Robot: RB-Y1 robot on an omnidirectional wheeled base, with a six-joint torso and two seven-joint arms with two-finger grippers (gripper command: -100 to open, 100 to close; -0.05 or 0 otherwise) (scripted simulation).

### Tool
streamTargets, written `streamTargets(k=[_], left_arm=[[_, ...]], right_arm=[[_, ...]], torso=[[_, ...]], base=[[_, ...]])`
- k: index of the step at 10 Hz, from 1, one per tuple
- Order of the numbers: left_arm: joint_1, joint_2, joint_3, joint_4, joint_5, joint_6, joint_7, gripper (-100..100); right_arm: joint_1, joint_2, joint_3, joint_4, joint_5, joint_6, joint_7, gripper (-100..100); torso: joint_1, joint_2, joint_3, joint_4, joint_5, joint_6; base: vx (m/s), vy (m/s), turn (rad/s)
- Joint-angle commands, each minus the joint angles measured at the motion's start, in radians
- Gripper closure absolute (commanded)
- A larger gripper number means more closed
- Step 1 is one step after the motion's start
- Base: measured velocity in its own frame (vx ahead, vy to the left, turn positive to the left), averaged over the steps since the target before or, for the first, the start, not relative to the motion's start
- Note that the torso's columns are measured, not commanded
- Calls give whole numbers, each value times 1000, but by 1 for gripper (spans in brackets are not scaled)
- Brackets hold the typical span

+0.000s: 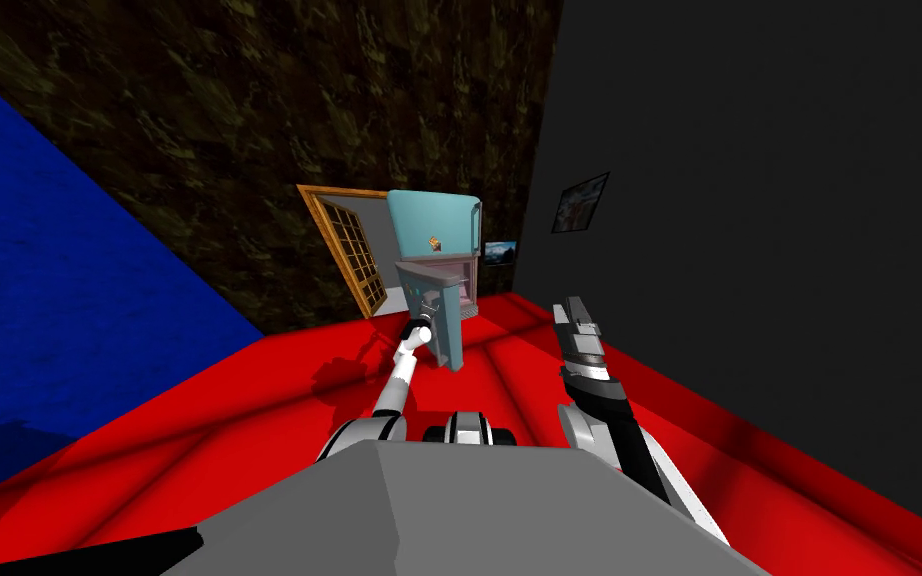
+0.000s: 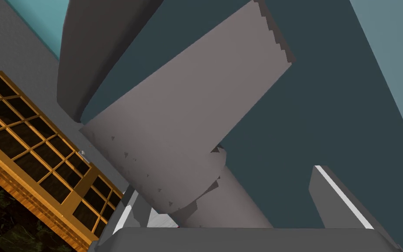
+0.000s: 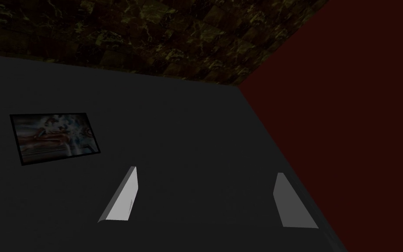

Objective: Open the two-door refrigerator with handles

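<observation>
The teal refrigerator [image 1: 436,218] stands at the far wall. Its upper door is closed. Its lower door [image 1: 443,335] is swung out toward me, and a pale grey inside [image 1: 461,282] shows behind it. My left gripper [image 1: 421,326] is stretched out to that door. In the left wrist view a thick grey handle bar [image 2: 187,127] on the dark teal door face [image 2: 327,100] runs between the fingers. The left gripper [image 2: 224,181] is open; one finger [image 2: 342,199] stands apart from the bar. My right gripper [image 1: 574,312] is raised at the right, open [image 3: 206,171] and holding nothing.
A wooden-framed glass door [image 1: 349,250] stands just left of the refrigerator, also in the left wrist view as a wooden frame [image 2: 34,144]. The floor [image 1: 509,360] is red. A blue wall [image 1: 59,290] runs along the left and a dark wall [image 1: 779,250] with a picture along the right.
</observation>
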Motion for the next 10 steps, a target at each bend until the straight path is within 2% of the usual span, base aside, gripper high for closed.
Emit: streamTargets(k=[1, 3, 4, 5, 10], left_arm=[[-29, 7, 17, -17, 2, 52, -2, -100], [-50, 13, 29, -29, 4, 90, -3, -100], [-40, 10, 21, -24, 4, 74, -2, -100], [-40, 11, 22, -25, 4, 78, -2, 0], [-40, 11, 22, -25, 4, 78, -2, 0]], right_arm=[[0, 0, 0, 0, 0, 0, 0, 0], [0, 0, 0, 0, 0, 0, 0, 0], [0, 0, 0, 0, 0, 0, 0, 0], [0, 0, 0, 0, 0, 0, 0, 0], [0, 0, 0, 0, 0, 0, 0, 0]], torso=[[3, 1, 1, 0, 1, -1], [5, 1, 1, 0, 1, -3], [4, 1, 0, 1, 1, -2], [3, 0, 0, 0, 1, -1], [2, -1, -1, -1, 1, -1]], base=[[-16, -49, 65], [-17, -36, 53], [-5, -15, 13], [0, 0, 0], [0, 0, 0]])
